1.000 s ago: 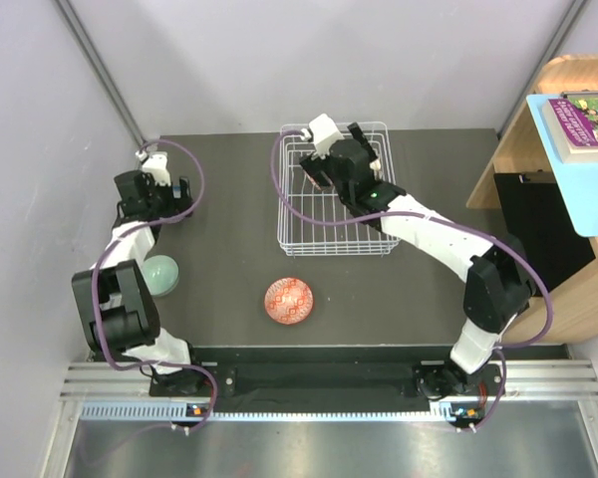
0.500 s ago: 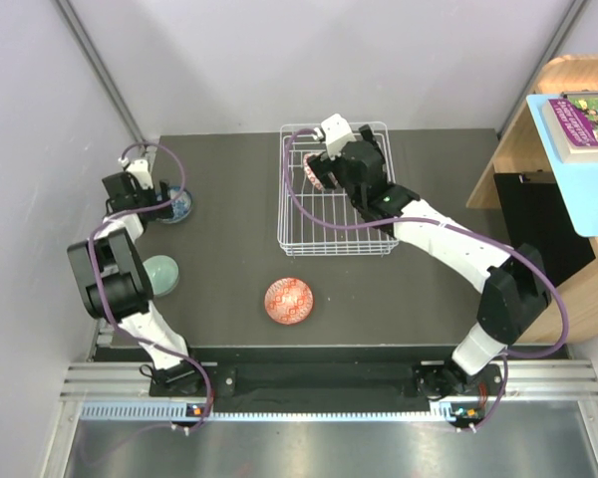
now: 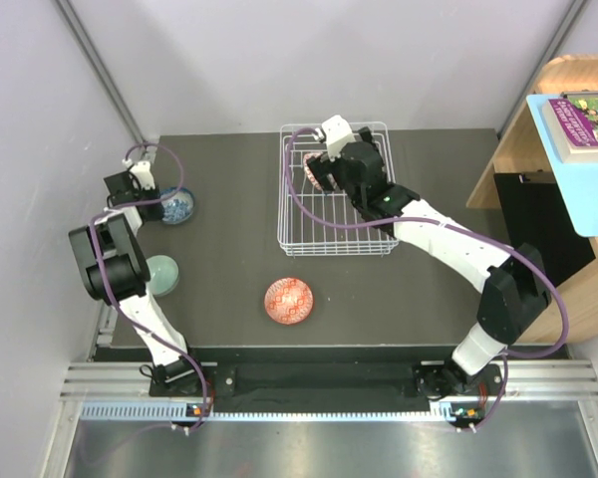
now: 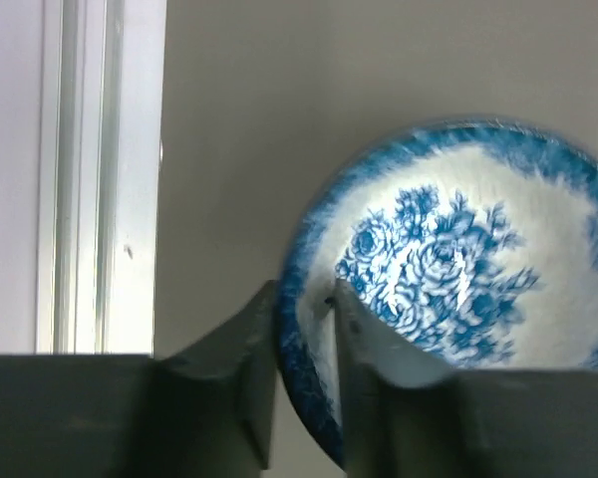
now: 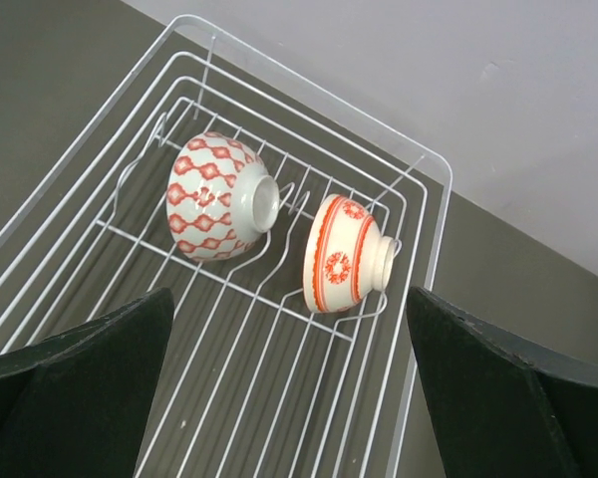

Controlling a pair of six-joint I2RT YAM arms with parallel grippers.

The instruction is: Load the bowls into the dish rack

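Left gripper (image 4: 304, 295) has shifted—fingers pinch blue-and-white bowl (image 4: 448, 259) rim; right gripper (image 5: 289, 301) spread open above dish rack (image 5: 249, 331).

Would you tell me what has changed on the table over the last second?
The left hand drew back leftward, uncovering the blue-and-white bowl, whose rim it now pinches. The right hand shifted slightly right over the dish rack. The orange bowl and green bowl stayed put.

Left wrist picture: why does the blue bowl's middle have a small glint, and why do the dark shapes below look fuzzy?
Left wrist view: light glares off the blue bowl, leaving a small glint on its flowers; in the same view, the left fingers are too near the lens to be sharp.
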